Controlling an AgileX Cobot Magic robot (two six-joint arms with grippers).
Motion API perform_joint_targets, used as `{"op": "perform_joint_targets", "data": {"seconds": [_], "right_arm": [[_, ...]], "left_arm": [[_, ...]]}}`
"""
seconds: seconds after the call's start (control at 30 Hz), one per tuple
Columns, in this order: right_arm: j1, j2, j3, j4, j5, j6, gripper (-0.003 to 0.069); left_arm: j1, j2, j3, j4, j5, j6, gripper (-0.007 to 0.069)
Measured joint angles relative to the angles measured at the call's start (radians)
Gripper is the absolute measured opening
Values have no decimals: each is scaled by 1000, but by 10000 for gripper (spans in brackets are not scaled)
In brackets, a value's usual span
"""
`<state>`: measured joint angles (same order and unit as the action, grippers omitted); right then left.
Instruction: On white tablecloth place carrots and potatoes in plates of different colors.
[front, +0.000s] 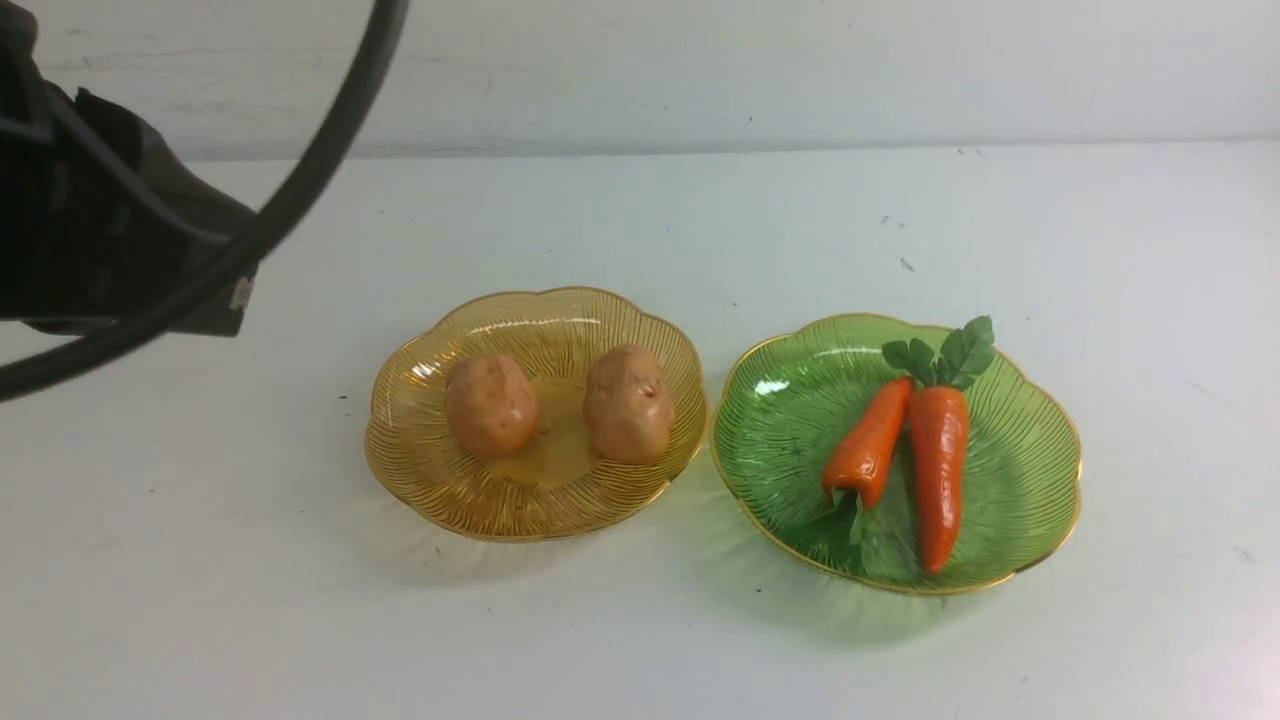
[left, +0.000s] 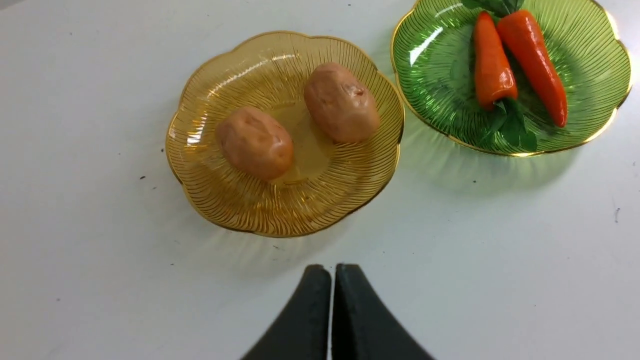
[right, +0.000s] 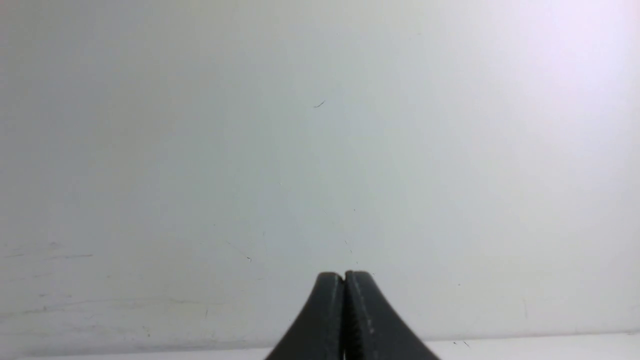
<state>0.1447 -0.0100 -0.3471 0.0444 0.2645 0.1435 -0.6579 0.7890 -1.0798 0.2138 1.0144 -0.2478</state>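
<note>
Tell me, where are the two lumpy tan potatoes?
In the front view, both potatoes sit side by side in the amber-yellow ribbed plate, left of the green ribbed plate.

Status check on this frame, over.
Left gripper shut, empty; right gripper shut, empty. Both potatoes in amber plate, both carrots in green plate. Nothing blocking.

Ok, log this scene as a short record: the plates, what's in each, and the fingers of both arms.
surface: white tablecloth
amber plate: on the robot's left, holds both potatoes, lying apart
green plate: on the robot's right, holds both carrots, side by side, leafy ends pointing opposite ways
left fingers: shut, empty, above the cloth near the amber plate
right fingers: shut, empty, only bare white surface in their view
sorting: done, one vegetable kind per plate
</note>
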Motion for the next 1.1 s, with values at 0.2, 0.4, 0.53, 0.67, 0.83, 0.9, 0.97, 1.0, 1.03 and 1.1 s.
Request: {"op": "perform_joint_targets", "data": {"seconds": [0.2, 0.4, 0.53, 0.67, 0.83, 0.9, 0.97, 1.0, 1.03, 1.1], "right_arm": [[0, 0, 0, -2, 0, 0, -15], [0, 0, 0, -3, 0, 0, -15], [0, 0, 0, -3, 0, 0, -15], [0, 0, 0, -3, 0, 0, -15], [0, 0, 0, -3, 0, 0, -15], [0, 0, 0, -3, 0, 0, -15], [0, 0, 0, -3, 0, 0, -15], [0, 0, 0, -3, 0, 0, -15], [0, 0, 0, -3, 0, 0, -15], [0, 0, 0, -3, 0, 0, -15]], "left_arm": [[0, -333, 300, 99, -190, -103, -3], [0, -573, 446, 110, -295, -184, -3], [0, -637, 456, 112, -296, -186, -3], [0, -646, 456, 114, -295, -186, -3], [0, -646, 460, 112, -297, -188, -3], [0, -646, 475, 110, -308, -188, -3], [4, -646, 502, 104, -344, -183, -3], [17, -646, 526, 91, -372, -171, -3], [38, -647, 552, 72, -403, -148, -3], [113, -661, 618, -4, -471, -59, -3]]}}
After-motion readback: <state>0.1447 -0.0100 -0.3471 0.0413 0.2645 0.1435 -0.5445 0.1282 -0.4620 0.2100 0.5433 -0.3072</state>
